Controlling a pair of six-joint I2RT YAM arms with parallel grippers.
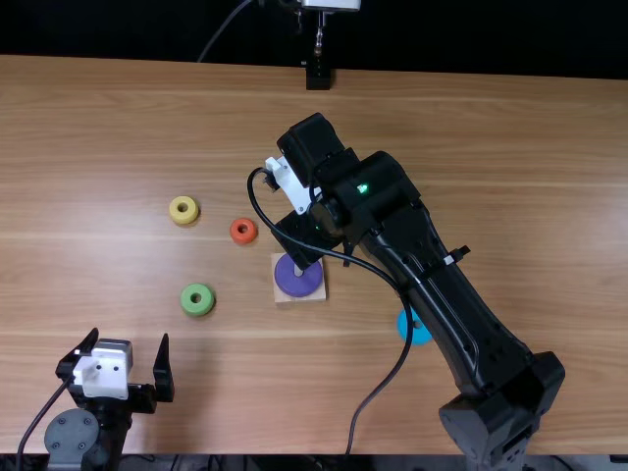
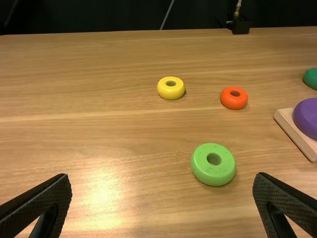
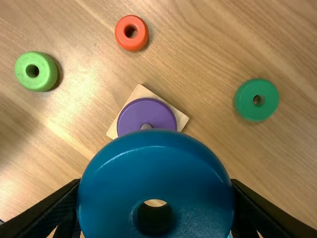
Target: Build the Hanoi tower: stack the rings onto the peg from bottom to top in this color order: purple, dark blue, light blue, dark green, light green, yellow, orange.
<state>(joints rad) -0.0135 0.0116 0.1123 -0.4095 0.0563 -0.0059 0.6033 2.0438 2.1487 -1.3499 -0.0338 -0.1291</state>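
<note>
Top view: left hand [image 1: 130, 339] wide, lower left; right hand [image 1: 308, 232] at centre, near the purple ring [image 1: 297, 287] on its peg [image 1: 298, 269]. The yellow ring [image 1: 176, 212], orange ring [image 1: 235, 233] and light green ring [image 1: 199, 308] lie centre left, the light blue ring [image 1: 421, 333] lower right. Left wrist view: dark green ring [image 2: 311, 78], right edge. Right wrist view: the right hand [image 3: 156, 196] grips the dark blue ring [image 3: 157, 173], bottom centre.

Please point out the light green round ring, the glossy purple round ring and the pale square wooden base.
Light green ring [image 2: 213, 175], left wrist view: body beside its hole.
Purple ring [image 3: 143, 111], right wrist view: top face.
Wooden base [image 3: 141, 91], right wrist view: bare corner.
</note>
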